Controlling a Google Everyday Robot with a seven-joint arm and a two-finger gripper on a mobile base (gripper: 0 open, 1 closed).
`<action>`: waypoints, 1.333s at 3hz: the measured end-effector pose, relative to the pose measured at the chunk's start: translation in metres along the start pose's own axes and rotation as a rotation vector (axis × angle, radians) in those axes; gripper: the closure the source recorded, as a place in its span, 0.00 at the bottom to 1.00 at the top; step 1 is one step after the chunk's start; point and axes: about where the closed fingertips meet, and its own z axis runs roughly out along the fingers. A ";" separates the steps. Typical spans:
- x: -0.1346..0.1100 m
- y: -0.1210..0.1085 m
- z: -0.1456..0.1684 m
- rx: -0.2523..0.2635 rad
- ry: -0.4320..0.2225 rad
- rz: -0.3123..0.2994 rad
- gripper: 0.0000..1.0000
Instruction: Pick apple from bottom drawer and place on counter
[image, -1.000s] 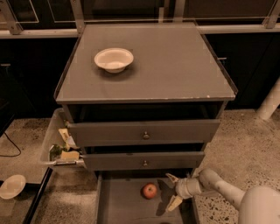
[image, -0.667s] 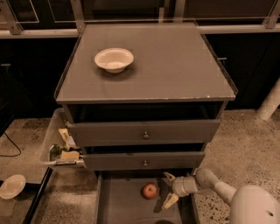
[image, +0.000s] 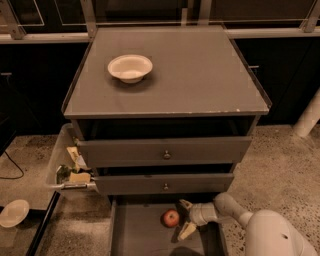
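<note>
Hand hovers, fingers apart, just beside apple in bottom drawer.

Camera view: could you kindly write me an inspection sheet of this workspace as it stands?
Surface: counter, grey, front edge chipped; a white bowl stands on it.
Job's things: apple lies in the open bottom drawer.
Clutter: side bin with scraps at the cabinet's left; white dish low at far left.
Grippers: pincer open, inside the bottom drawer, just right of the apple.
Cables: one dark cable at far left.
Surroundings: speckled floor; white post at right.
</note>
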 end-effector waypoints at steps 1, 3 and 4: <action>0.003 0.001 0.018 0.012 -0.019 -0.017 0.00; 0.004 -0.006 0.033 0.091 -0.032 -0.089 0.00; 0.004 -0.006 0.033 0.093 -0.033 -0.091 0.18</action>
